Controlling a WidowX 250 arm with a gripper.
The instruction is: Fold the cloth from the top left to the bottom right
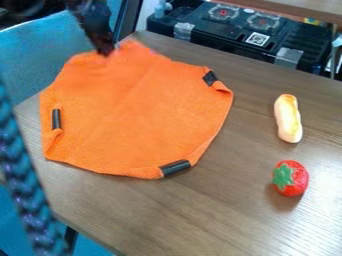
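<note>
A thick blue braided cord (pixel 28 175) runs down the left side, closest to the camera and blurred. Beyond it lies the brown wood-grain table (pixel 200 215), with a toy strawberry (pixel 295 180) on its right part, red with a green leafy cap turned to the left. A little farther back is a long, pale yellow toy bread roll (pixel 288 120), browned along its surface.

The orange cloth (pixel 133 115) covers the left and middle of the table, well spread, to the left of both toys. It looks soft and matte, with an uneven, rounded outline. Its near edge bows outward, and a black strip (pixel 176 167) sits at the near right corner. A second strip (pixel 56 119) stands upright along the left edge, where the rim curls inward just below it. A third strip (pixel 210 78) lies aslant at the far right corner, beside a small turned-up flap. Toward the far left the fabric rises in soft humps, and its far edge is blurred around a peak.

The black gripper (pixel 105 51) hangs down at that far left edge, its tip over the orange fabric. It stands nearly closed, and it holds the cloth.

Behind are a blue chair (pixel 33 55) at the left and, to the right, a black toy stove (pixel 220 32) with two red-centred burners.
</note>
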